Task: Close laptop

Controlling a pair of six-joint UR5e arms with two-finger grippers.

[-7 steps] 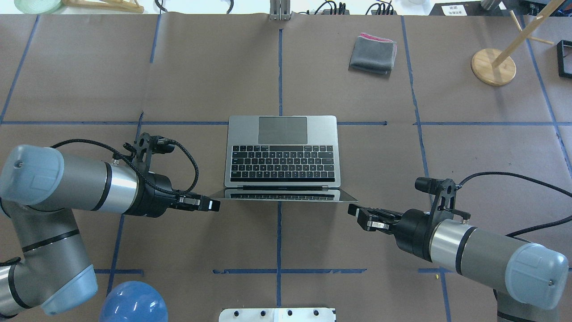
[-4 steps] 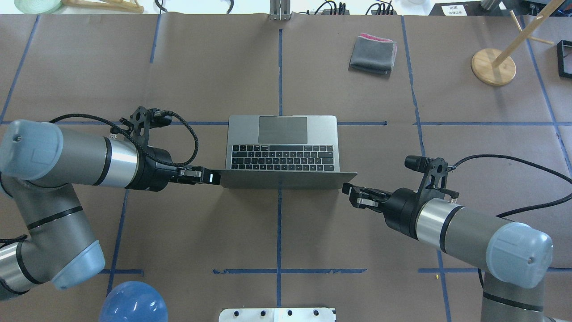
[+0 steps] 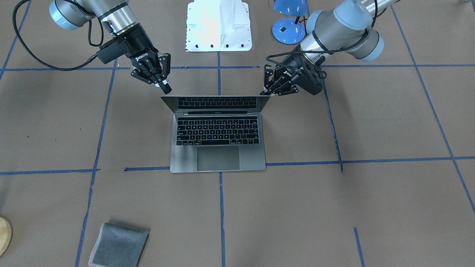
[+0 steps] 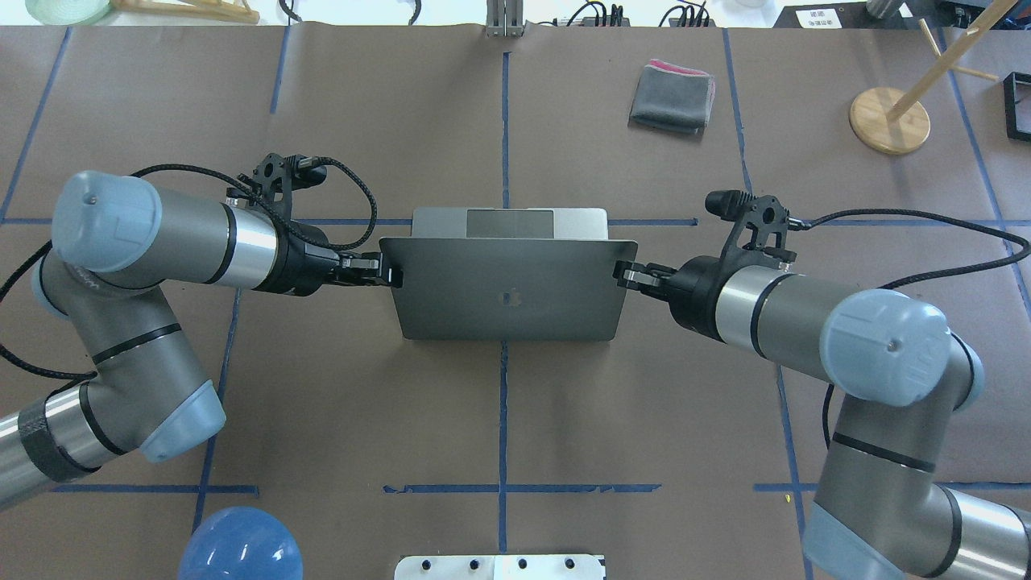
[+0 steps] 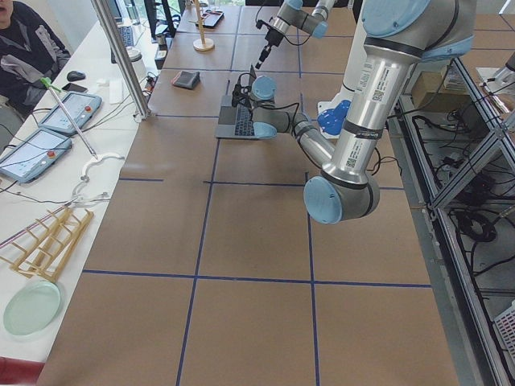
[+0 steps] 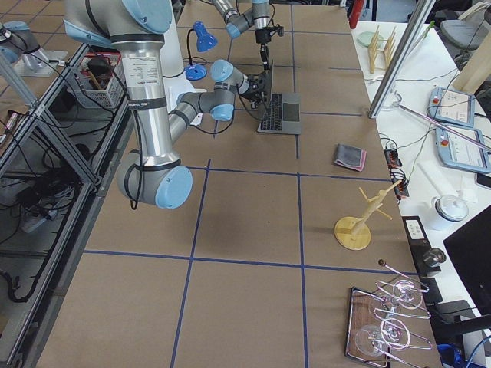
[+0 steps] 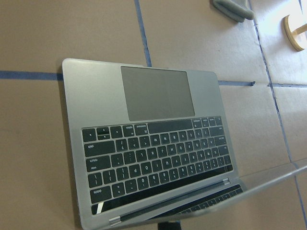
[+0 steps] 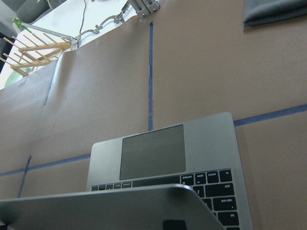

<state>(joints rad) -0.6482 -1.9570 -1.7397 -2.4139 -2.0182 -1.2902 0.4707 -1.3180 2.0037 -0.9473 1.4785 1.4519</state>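
Slim grey laptop [image 4: 483, 282] at the centre of the overhead frame, flat on the brown-papered counter [image 4: 161, 121], base square to the blue tape lines. Lid part-way down, leaning over the keyboard and not shut: from overhead, only a strip of palm rest and trackpad [image 4: 509, 223] visible past its top edge, small dark logo [image 4: 509, 298] facing the camera. In the front-facing view, black keys [image 3: 217, 130] in plain sight under the raised lid and mirrored in the glossy screen. Left hand [image 4: 390, 272] at the lid's left corner in the overhead frame, fingers pressed together, tips touching the lid's edge from behind. Right hand [image 4: 621, 274] at the opposite corner, fingers likewise pressed together into one point, touching the lid, pinching nothing. Both forearms raised and sloping steeply down, reaching in from the frame's two sides. Folded grey cloth [image 4: 672, 98] well apart from the laptop, toward the upper right of the overhead frame. Round wooden stand [image 4: 889, 121] further right. Blue dome [image 4: 239, 544] at the lower left edge.
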